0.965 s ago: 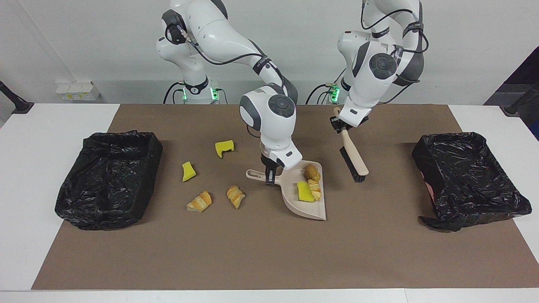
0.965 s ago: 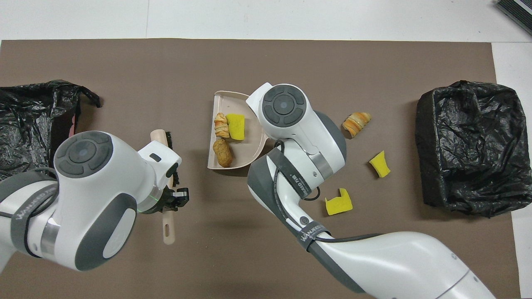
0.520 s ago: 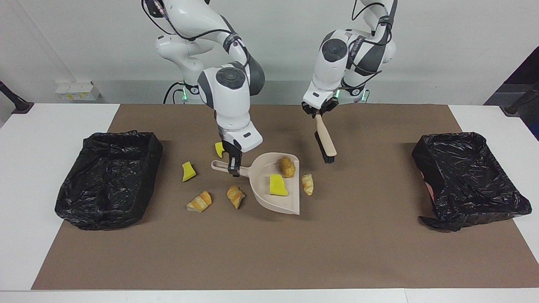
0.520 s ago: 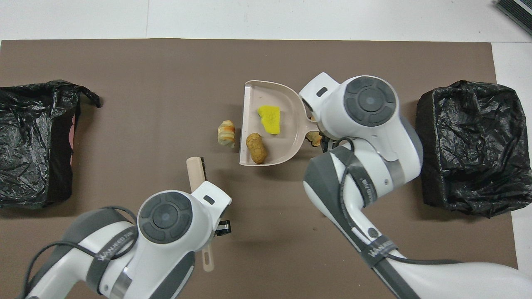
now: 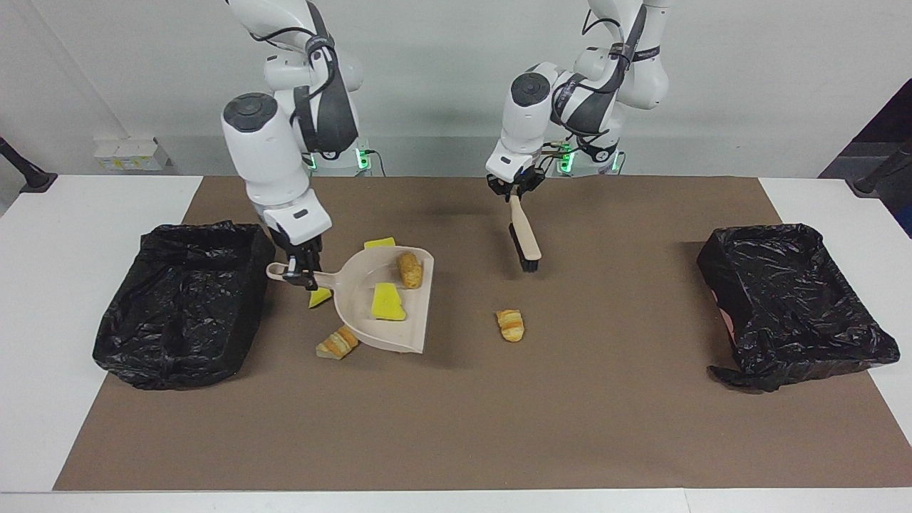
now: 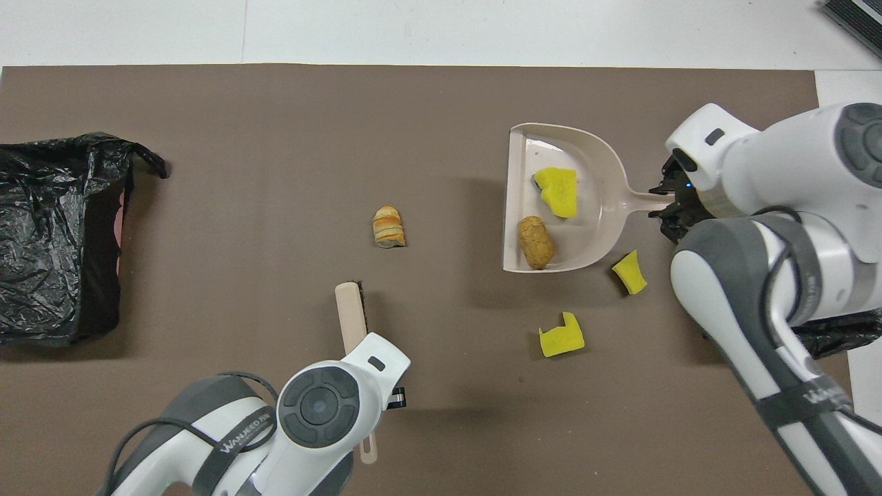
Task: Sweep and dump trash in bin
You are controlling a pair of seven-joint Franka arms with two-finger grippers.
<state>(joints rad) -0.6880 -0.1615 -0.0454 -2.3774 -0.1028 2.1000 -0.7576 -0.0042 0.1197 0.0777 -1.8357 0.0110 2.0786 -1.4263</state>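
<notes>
My right gripper (image 5: 302,273) is shut on the handle of the beige dustpan (image 5: 356,283) (image 6: 594,164). The pan hangs high above the mat beside the black-lined bin (image 5: 182,303) at the right arm's end. In the pan lie a yellow sponge chunk (image 5: 387,302) (image 6: 557,191) and a brown bread piece (image 5: 410,269) (image 6: 536,241). More trash lies on the mat. A croissant piece (image 5: 510,324) (image 6: 388,226) sits alone mid-mat. A yellow wedge (image 5: 318,298) (image 6: 630,272), a notched sponge (image 5: 380,243) (image 6: 561,335) and a croissant (image 5: 338,343) lie around the pan. My left gripper (image 5: 514,189) is shut on the beige brush (image 5: 524,241) (image 6: 351,318), bristles down.
A second black-lined bin (image 5: 791,303) (image 6: 55,234) stands at the left arm's end of the brown mat (image 5: 570,413). In the overhead view my right arm covers most of the bin at its own end.
The right arm carried the dustpan toward the bin at its end. One croissant piece left the pan and stayed on the mat. The left arm drew the brush back toward the robots.
</notes>
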